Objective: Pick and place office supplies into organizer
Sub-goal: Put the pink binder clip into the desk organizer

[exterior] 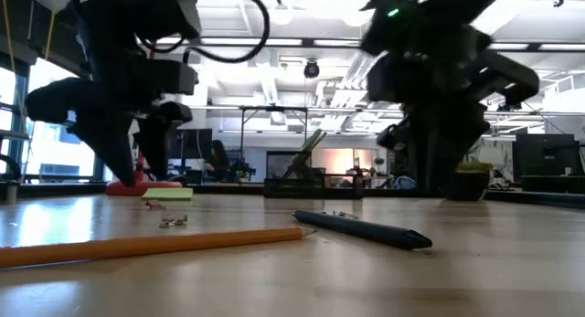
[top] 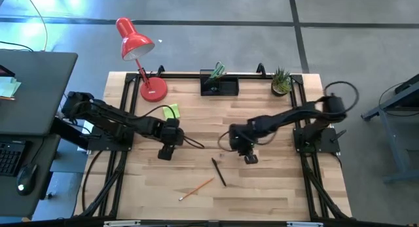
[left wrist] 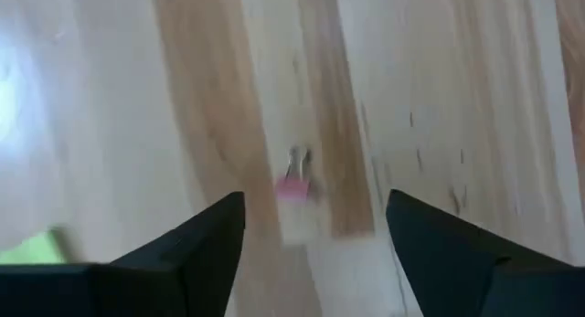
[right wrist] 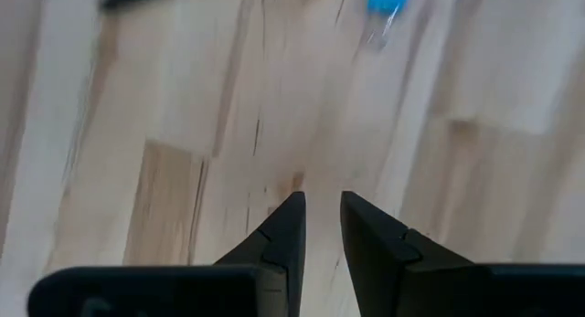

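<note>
My left gripper hovers open over the left middle of the table. In the left wrist view a tiny pink-purple clip lies on the wood ahead of its spread fingers, untouched. My right gripper hangs right of centre, fingers nearly together on nothing; a small blue clip lies beyond it. A dark pen and an orange pencil lie flat nearer the near edge. The lime sticky pad lies flat by the left arm. The black organizer stands at the far edge, green-handled scissors sticking up from it.
A red desk lamp stands at the far left corner and a small potted plant at the far right. Black frame rails run along the table's sides. Bare wood lies between the grippers and the organizer. In the low view the pencil and pen lie in the foreground.
</note>
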Controlling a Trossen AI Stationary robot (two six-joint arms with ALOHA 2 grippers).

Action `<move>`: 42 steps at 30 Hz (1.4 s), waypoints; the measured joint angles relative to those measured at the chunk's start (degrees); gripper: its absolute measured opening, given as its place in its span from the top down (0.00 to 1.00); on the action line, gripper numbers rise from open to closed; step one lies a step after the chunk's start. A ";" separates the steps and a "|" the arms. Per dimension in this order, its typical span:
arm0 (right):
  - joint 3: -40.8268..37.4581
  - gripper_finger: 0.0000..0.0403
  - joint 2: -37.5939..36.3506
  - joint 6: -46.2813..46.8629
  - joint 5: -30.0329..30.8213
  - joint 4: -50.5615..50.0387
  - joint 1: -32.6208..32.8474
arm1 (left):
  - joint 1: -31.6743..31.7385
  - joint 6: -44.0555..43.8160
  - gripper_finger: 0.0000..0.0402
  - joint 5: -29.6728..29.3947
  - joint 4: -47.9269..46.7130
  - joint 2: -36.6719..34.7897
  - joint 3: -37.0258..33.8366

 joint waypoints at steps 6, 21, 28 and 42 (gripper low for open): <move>-15.54 0.83 -12.46 5.77 4.93 22.98 2.60 | 1.44 2.31 0.44 0.16 0.68 3.81 -0.10; -32.32 0.83 -24.34 7.63 13.79 44.57 4.80 | 9.08 5.06 0.72 8.61 2.00 6.30 -0.05; -32.29 0.83 -24.33 7.55 13.76 44.57 5.61 | 8.98 4.99 0.77 12.40 3.04 6.30 -0.05; -32.23 0.83 -24.32 9.06 13.79 44.39 5.61 | 8.98 2.99 0.66 11.57 3.87 6.30 -0.05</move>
